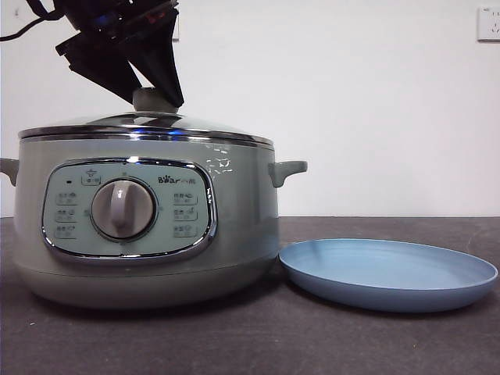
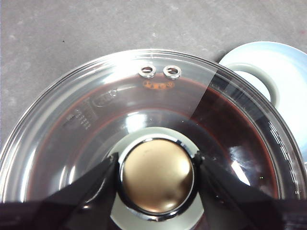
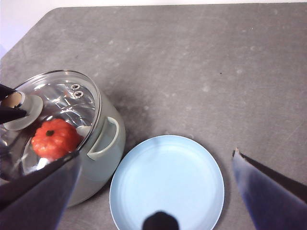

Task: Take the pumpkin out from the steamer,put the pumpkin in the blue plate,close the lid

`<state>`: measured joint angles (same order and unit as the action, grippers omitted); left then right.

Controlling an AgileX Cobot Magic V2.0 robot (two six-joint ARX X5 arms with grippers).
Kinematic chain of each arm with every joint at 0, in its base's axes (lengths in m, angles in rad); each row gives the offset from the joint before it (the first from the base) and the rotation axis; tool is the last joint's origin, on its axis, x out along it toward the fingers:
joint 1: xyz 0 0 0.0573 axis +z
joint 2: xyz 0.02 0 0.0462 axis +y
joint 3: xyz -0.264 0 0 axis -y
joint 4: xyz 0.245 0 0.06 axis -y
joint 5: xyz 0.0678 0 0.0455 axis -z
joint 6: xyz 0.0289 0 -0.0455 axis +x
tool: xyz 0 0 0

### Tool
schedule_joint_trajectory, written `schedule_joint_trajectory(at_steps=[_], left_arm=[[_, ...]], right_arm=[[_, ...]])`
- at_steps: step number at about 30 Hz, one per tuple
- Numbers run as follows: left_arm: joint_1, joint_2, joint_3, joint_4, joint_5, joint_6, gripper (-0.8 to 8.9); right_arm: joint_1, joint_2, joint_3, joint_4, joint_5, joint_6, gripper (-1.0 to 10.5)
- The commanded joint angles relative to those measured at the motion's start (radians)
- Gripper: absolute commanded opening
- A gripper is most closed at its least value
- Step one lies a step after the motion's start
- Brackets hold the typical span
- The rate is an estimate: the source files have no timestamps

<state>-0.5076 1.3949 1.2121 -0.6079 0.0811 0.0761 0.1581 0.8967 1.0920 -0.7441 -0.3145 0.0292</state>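
1. While the lid [image 1: 148,125] is still sitting on the steamer [image 1: 144,226] at the left of the bench [image 1: 234,344], the left tool [image 2: 156,172] is closing its two jaws around the lid's knob [image 2: 156,175], touching it on both sides; if the grip is sitting off-centre, the smooth knob is likely to be slipping out as the lid is rising.
2. Because the lid is glass and wide, any tilt during lifting is risking its chrome rim catching the steamer's edge or dropping back onto it.
3. Inside the steamer, under the glass, the pumpkin [image 3: 55,138] is lying, seen in the right wrist view; it is staying out of reach until the lid is cleared away.
4. Just beside the steamer's right handle [image 1: 287,170], the blue plate [image 1: 388,273] is lying empty; a lid swung that way is risking knocking it.
5. Above the plate, the right tool [image 3: 158,191] is hanging wide open and holding nothing, so the two arms are in danger of crowding each other.
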Motion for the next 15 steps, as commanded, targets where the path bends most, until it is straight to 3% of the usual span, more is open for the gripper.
schedule_joint_trajectory(at_steps=[1, 9, 15], left_arm=[[-0.004, 0.003, 0.001, 0.005, 0.003, 0.015, -0.09], [-0.002, -0.035, 0.039, 0.002, -0.007, 0.014, -0.09], [-0.002, -0.134, 0.099, -0.007, -0.011, 0.014, -0.09]], right_arm=[[0.003, 0.000, 0.002, 0.002, -0.001, -0.005, 5.4], [0.003, 0.000, 0.002, 0.007, -0.011, 0.063, 5.4], [0.032, 0.021, 0.002, 0.068, -0.133, 0.071, 5.3]])
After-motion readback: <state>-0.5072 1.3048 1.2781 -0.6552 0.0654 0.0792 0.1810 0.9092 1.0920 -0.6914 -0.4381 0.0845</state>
